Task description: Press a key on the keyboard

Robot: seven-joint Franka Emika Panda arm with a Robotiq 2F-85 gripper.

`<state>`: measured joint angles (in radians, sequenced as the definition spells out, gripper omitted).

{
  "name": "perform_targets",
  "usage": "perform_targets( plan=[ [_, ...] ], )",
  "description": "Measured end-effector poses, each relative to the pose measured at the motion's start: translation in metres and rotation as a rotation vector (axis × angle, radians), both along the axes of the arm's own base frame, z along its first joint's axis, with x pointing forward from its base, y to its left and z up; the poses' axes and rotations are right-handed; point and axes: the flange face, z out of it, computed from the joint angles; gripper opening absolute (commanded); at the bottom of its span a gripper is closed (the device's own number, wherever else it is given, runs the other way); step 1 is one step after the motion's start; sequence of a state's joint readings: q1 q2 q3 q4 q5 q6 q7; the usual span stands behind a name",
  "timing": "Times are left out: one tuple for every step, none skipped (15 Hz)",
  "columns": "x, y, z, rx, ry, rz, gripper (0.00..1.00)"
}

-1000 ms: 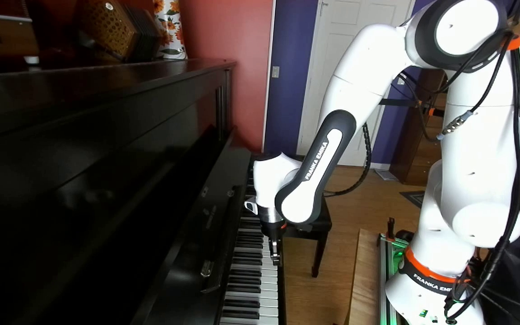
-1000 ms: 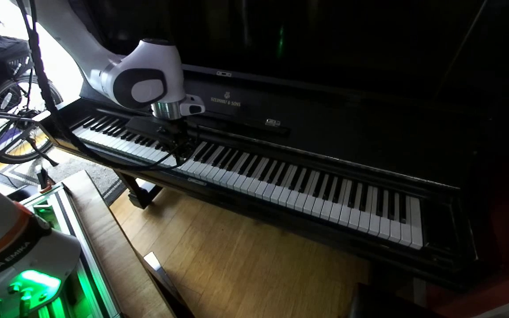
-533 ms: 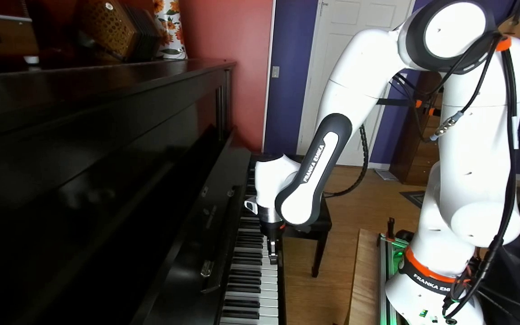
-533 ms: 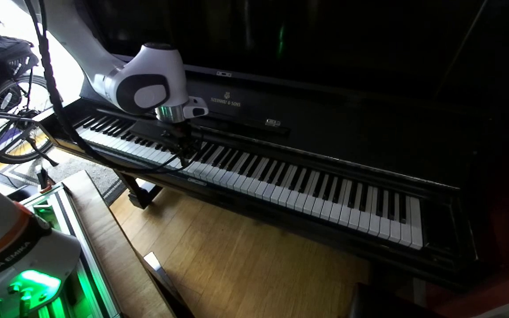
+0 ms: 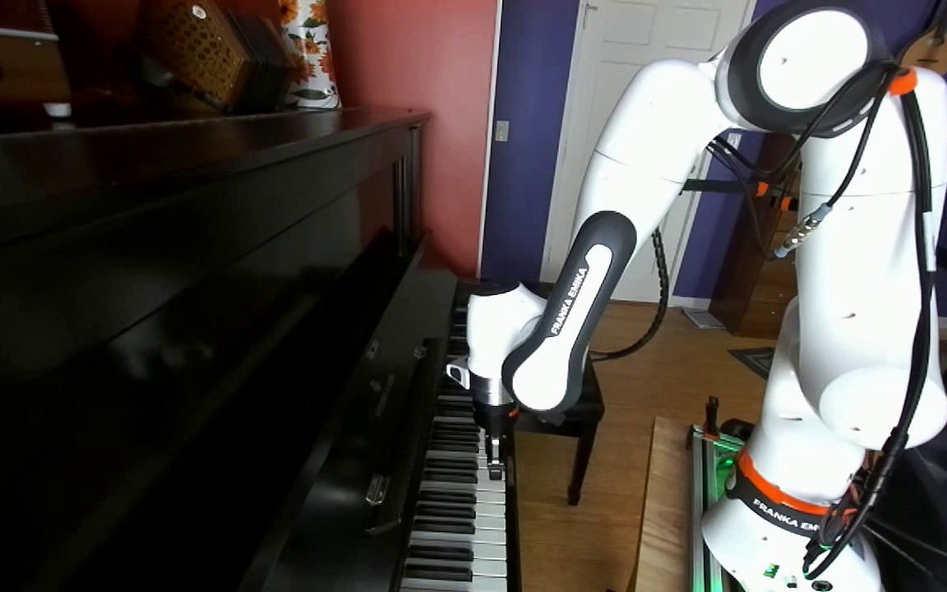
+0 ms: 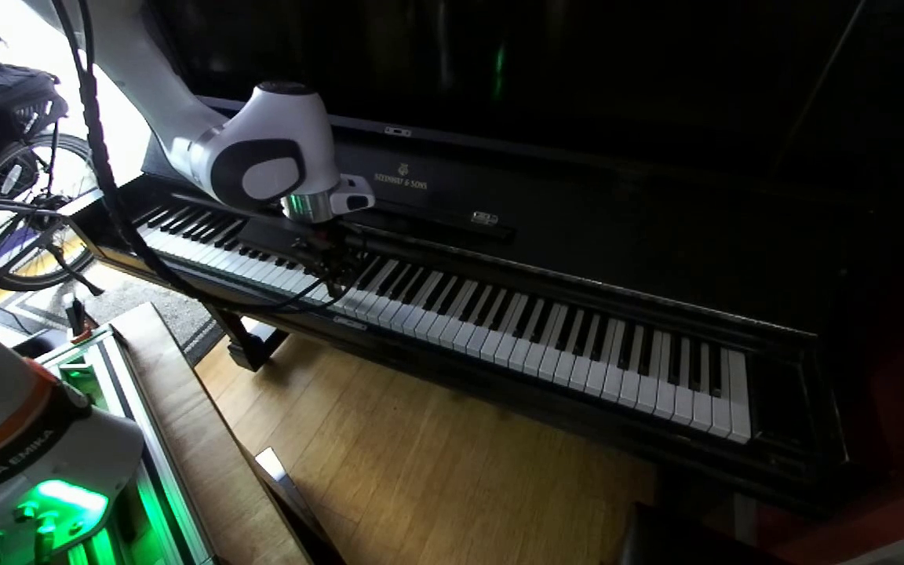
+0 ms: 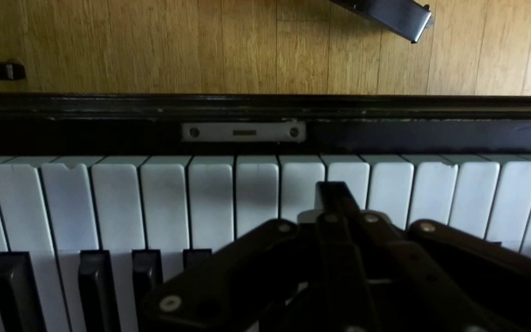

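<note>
The keyboard [image 5: 488,534] is a long row of narrow white and shorter black keys in a glossy black upright piano [image 5: 153,345]. It also shows in the other exterior view [image 6: 546,345] and in the wrist view [image 7: 164,203]. My gripper [image 7: 332,189] points down over the front part of the white keys, its fingertips together with nothing between them. The gripper shows in both exterior views too [image 5: 496,473] [image 6: 336,290]. In the wrist view the tip overlaps the line between two white keys. I cannot tell whether it touches them. The gripper hides the keys behind it.
The piano's front rail [image 7: 431,133] with a metal plate [image 7: 244,132] runs along the key fronts. A black bench [image 5: 593,403] stands beyond the arm. A wooden table edge [image 6: 193,424] lies by the robot base. A dark cable [image 6: 177,278] hangs across the keyboard.
The gripper has moved a little along the keyboard, rightward and slightly down in an exterior view. The upper arm has shifted slightly too. No key visibly changes.
</note>
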<state>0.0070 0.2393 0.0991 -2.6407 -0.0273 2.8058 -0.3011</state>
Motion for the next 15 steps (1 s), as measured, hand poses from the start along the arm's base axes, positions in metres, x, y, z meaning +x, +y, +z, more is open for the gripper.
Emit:
perform_targets(
  plan=[
    [-0.0001,-0.0007,-0.0006,0.0,0.001,-0.001,0.0],
    [-0.0002,-0.0014,-0.0011,-0.001,0.001,-0.002,0.0],
    [-0.0002,-0.002,-0.0015,-0.001,0.001,-0.002,0.0],
    [-0.0002,-0.0025,-0.0018,-0.001,0.002,-0.003,0.0],
    [-0.0002,-0.0029,-0.002,-0.002,0.001,-0.003,0.0],
    [-0.0002,-0.0033,-0.0024,-0.002,0.001,-0.003,0.0],
    [-0.0002,-0.0037,-0.0028,-0.002,0.0,-0.004,0.0],
    [-0.0001,-0.0043,-0.0035,-0.003,-0.001,-0.004,0.0],
    [0.0,-0.0048,-0.0043,-0.003,-0.003,-0.004,0.0],
    [0.0,-0.0055,-0.0052,-0.003,-0.004,-0.003,0.0],
    [0.0,-0.0061,-0.0059,-0.004,-0.005,-0.002,0.0],
    [0.0,-0.0067,-0.0065,-0.005,-0.007,0.0,0.0],
    [0.0001,-0.0074,-0.0071,-0.006,-0.009,0.001,0.0],
    [0.0002,-0.0077,-0.0077,-0.007,-0.011,0.003,0.0],
    [0.0003,-0.0081,-0.0082,-0.007,-0.012,0.004,0.0]
  ],
)
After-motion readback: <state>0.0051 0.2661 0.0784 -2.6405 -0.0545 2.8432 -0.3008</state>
